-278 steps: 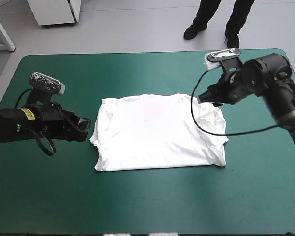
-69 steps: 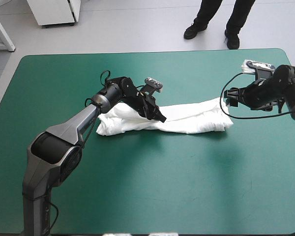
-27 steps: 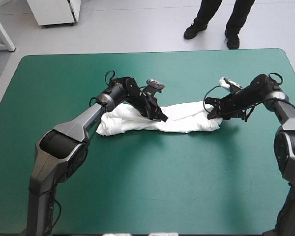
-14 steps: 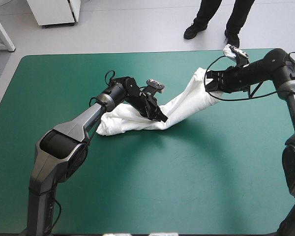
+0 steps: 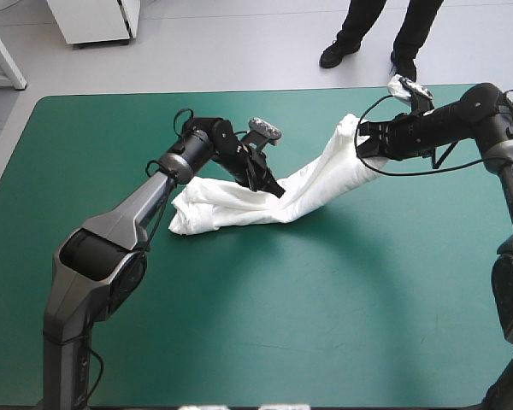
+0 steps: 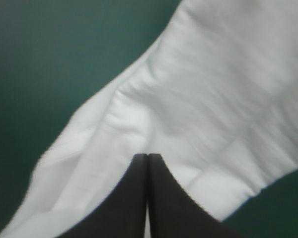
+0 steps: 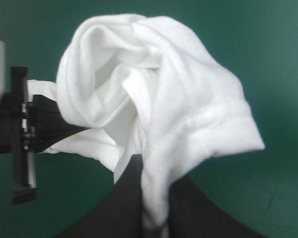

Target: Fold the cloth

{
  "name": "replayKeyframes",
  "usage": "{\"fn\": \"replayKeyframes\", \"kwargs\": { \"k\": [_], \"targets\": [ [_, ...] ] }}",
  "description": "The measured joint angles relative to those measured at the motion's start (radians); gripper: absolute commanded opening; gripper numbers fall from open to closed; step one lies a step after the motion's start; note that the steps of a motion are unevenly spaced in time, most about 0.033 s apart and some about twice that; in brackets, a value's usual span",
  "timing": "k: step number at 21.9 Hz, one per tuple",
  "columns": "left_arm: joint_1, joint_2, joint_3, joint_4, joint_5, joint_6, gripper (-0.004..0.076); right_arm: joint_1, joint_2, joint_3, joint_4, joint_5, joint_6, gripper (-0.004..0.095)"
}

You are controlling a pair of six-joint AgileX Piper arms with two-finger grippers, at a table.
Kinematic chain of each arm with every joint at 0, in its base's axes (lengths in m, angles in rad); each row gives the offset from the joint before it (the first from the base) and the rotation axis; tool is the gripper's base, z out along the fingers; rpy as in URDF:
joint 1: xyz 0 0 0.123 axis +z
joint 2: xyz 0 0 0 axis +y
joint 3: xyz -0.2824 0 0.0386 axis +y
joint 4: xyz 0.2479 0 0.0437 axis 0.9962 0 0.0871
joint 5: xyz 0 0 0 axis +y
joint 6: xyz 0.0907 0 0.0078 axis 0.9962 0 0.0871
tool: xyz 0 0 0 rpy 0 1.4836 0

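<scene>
Mid-fold, our right gripper (image 5: 364, 149), upper right, clamps one end of the T-shirt (image 5: 231, 205); it should next swing onto the left end, as our closed left gripper (image 5: 275, 190), centre, moves out of the way.

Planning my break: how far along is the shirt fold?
Done: the T-shirt is already a narrow band. In hand: the right jaws, shut on its right end, hold that end off the table; the left jaws, shut, are moving above its middle. Left: probably carry the raised end across onto the left end and lay it flat.
</scene>
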Motion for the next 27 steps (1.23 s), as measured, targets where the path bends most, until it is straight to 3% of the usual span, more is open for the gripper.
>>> {"fn": "replayKeyframes", "kwargs": {
  "k": [8,13,18,20,23,27],
  "targets": [
    [0.122,-0.247,-0.069,0.105,0.139,-0.03,-0.001,0.044,0.0,0.0,0.109,-0.022,-0.048,-0.0013],
    [0.271,-0.568,-0.073,0.127,0.187,-0.036,-0.001,0.26,0.007,-0.001,0.132,-0.151,-0.06,-0.0013],
    [0.291,-0.754,-0.08,0.128,0.201,-0.039,-0.001,0.43,0.146,-0.075,0.152,-0.254,-0.061,-0.0004],
    [0.291,-0.778,-0.08,0.128,0.202,-0.048,-0.001,0.462,0.224,-0.13,0.164,-0.247,-0.092,0.0072],
    [0.291,-0.788,-0.072,0.128,0.202,-0.055,-0.001,0.493,0.324,-0.222,0.204,-0.183,-0.13,0.0319],
    [0.291,-0.788,-0.033,0.128,0.202,-0.059,-0.001,0.515,0.386,-0.319,0.222,-0.096,-0.154,0.0563]
  ]
}}
